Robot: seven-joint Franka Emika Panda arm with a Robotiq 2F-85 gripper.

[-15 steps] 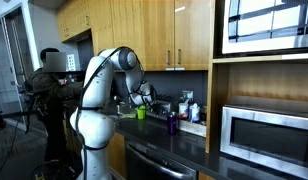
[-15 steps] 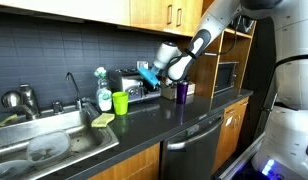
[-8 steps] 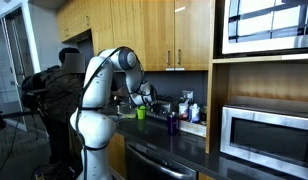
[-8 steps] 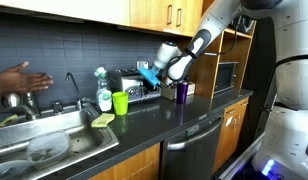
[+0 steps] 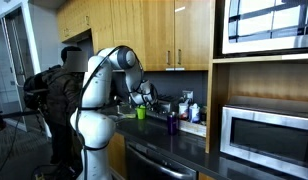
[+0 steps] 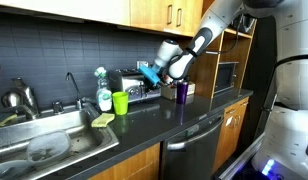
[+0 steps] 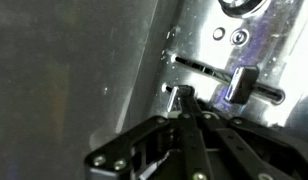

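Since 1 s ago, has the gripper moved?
No. In an exterior view the gripper sits at the same spot by the toaster, with the same offset from the green cup.

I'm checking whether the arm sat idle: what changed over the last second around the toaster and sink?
A person's hand that reached in over the sink half a second ago has withdrawn. The person behind the robot shifted slightly. The gripper stayed at the toaster with its fingers together. The green cup and purple cup did not move.
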